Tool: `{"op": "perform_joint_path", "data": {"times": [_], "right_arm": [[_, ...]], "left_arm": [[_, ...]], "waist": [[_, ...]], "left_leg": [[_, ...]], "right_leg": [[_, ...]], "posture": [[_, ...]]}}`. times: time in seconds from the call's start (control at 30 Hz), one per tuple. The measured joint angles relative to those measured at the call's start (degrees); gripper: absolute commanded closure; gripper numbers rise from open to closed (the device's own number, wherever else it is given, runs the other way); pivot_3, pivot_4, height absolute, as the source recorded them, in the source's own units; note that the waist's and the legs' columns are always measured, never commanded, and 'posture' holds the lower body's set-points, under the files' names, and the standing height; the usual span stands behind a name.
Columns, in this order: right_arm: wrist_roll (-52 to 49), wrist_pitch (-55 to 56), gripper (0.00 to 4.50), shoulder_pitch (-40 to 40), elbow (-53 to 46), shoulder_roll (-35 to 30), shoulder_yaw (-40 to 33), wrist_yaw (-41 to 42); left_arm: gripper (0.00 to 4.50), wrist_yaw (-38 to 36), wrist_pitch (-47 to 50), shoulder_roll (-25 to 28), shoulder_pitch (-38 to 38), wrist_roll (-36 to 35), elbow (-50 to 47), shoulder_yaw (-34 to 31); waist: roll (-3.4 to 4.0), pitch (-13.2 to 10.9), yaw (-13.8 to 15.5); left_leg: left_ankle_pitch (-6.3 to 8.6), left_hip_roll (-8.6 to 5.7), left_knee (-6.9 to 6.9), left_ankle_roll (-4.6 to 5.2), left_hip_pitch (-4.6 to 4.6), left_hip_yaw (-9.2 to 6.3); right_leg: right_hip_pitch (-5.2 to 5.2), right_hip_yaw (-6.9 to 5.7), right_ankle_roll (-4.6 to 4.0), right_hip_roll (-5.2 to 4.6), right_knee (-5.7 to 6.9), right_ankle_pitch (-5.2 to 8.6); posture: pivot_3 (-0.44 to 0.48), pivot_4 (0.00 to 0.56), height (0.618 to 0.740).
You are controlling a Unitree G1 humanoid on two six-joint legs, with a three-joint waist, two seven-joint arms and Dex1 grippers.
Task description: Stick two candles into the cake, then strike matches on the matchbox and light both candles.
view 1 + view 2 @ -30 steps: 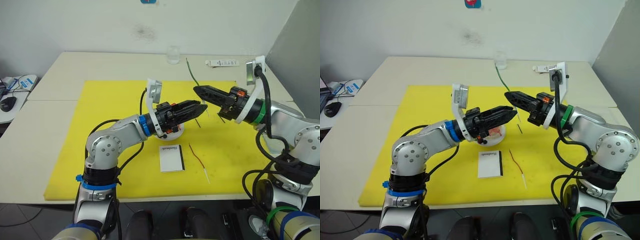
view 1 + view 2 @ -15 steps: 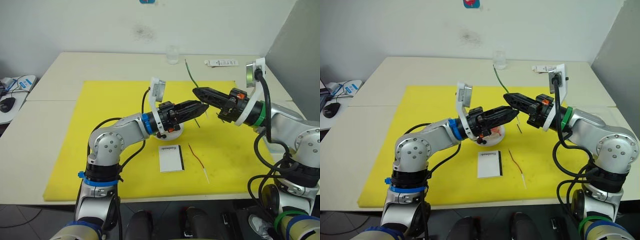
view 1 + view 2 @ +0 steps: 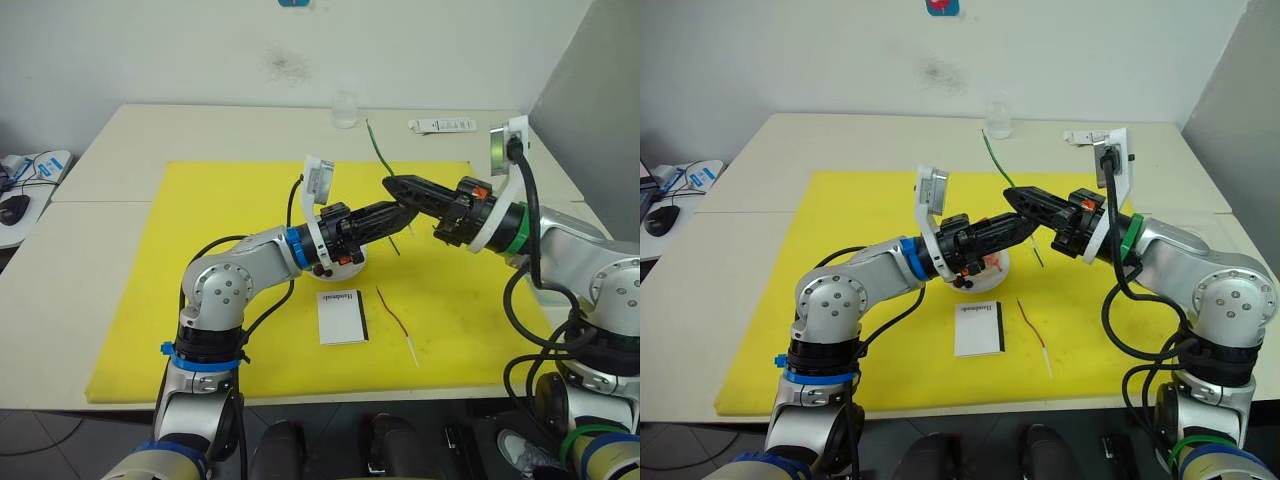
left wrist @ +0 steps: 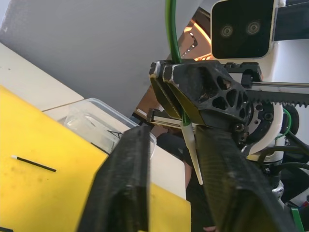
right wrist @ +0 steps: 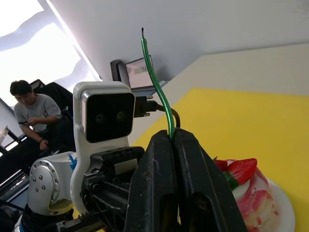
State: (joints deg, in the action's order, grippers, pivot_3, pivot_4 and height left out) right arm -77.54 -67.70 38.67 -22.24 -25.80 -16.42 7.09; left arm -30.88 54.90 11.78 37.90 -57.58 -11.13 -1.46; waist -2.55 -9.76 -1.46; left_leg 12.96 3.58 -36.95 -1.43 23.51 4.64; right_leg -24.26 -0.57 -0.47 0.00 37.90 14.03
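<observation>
Neither candle is planted yet: the green candle (image 3: 381, 150) stands clamped in the right gripper (image 3: 392, 184) at frame centre above the cake (image 5: 246, 193); the left gripper (image 3: 405, 214), fingers apart, seemingly brackets its pale end. The red candle (image 3: 397, 323) lies lower centre; nothing appears lit.

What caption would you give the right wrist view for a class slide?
Right gripper shut on the green candle, held upright beside the pink cake, with the left arm's wrist camera facing it.
</observation>
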Motion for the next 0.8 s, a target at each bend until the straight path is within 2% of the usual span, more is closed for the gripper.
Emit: {"op": "perform_joint_path", "data": {"times": [0.07, 0.1, 0.47, 0.63, 0.8], "right_arm": [[-0.2, 0.7, 4.50, -0.1, 0.0, -0.6, 0.3, -0.2], [-0.3, 0.9, 4.50, -0.2, 0.0, -0.7, 0.4, -0.2], [-2.6, 4.0, 4.50, -1.4, 0.0, -2.5, 2.1, -0.9], [-4.7, 5.0, 3.16, -1.6, -0.1, -3.1, 2.9, -1.1], [-6.8, 5.4, 1.31, -1.9, -0.2, -5.1, 3.2, -1.4]], "left_arm": [[4.39, -0.2, 0.0, -0.3, 0.0, -0.2, -0.2, 0.0], [4.45, -0.2, 0.0, -0.3, 0.0, -0.3, -0.2, 0.0], [4.45, 1.4, 1.2, -0.7, -0.1, -2.2, -0.2, -0.5], [4.50, 2.7, 1.4, -0.6, 0.0, -2.9, -0.2, -1.0], [4.50, 3.3, 1.4, -0.7, 0.0, -3.1, -0.1, -1.5]], "waist": [[0.00, 0.0, 0.0], [0.00, 0.0, 0.0], [0.00, 0.0, 0.0], [0.00, 0.0, 0.0], [0.00, 0.0, 0.0]], "left_leg": [[0.00, 0.00, 0.00, 0.00, 0.01, 0.01], [0.00, 0.00, 0.00, 0.00, 0.01, 0.00], [0.00, 0.00, 0.00, 0.00, 0.02, -0.01], [0.00, 0.01, 0.00, 0.00, 0.03, -0.01], [0.00, 0.00, 0.00, 0.00, 0.05, 0.00]], "right_leg": [[0.00, 0.01, 0.00, 0.00, -0.01, 0.00], [0.00, 0.00, 0.00, 0.00, -0.01, 0.00], [-0.01, 0.00, 0.00, -0.01, -0.03, 0.00], [-0.01, 0.00, 0.00, -0.01, -0.03, 0.00], [-0.01, 0.00, 0.01, -0.02, -0.06, 0.00]], "posture": [[0.000, 0.150, 0.740], [0.000, 0.150, 0.740], [0.000, 0.150, 0.740], [0.000, 0.150, 0.740], [0.000, 0.150, 0.740]]}}
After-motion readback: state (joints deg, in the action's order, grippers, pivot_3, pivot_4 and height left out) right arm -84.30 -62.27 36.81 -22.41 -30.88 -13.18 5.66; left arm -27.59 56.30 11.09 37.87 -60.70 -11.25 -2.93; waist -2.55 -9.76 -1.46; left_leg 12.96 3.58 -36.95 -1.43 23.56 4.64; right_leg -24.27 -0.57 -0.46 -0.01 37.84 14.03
